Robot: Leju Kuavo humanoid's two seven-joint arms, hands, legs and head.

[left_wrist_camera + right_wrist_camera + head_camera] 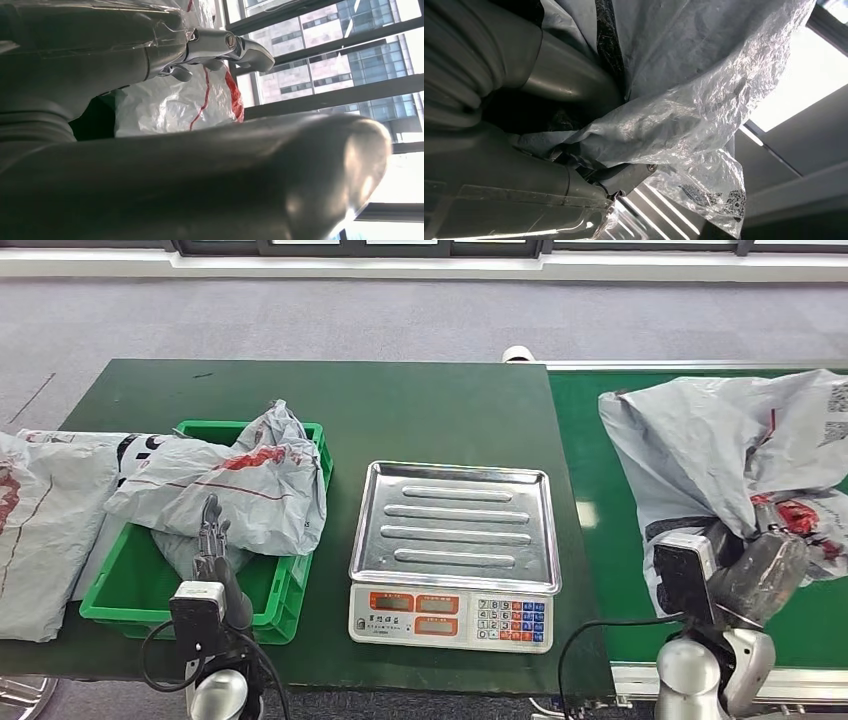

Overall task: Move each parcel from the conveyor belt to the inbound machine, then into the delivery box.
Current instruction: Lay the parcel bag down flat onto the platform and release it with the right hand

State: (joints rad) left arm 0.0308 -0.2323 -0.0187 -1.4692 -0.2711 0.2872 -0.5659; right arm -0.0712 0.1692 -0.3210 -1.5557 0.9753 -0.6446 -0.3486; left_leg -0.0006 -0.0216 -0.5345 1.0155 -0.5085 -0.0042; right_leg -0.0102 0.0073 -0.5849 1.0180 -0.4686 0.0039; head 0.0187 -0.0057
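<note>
- Green belt point(600, 480): grey parcel point(700, 440) is pinched by right hand point(765, 565); slippery film could be dropped short of scale tray point(455, 525).
- Left hand point(212, 540), fingers apart, could be snagged on the parcel in crate point(255, 480).

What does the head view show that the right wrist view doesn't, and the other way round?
Only the head view shows the scale with its bare metal tray, the green crate with a grey parcel in it, and the left hand. Only the right wrist view shows the ceiling lights. Both show the right hand gripping the grey parcel on the belt.
</note>
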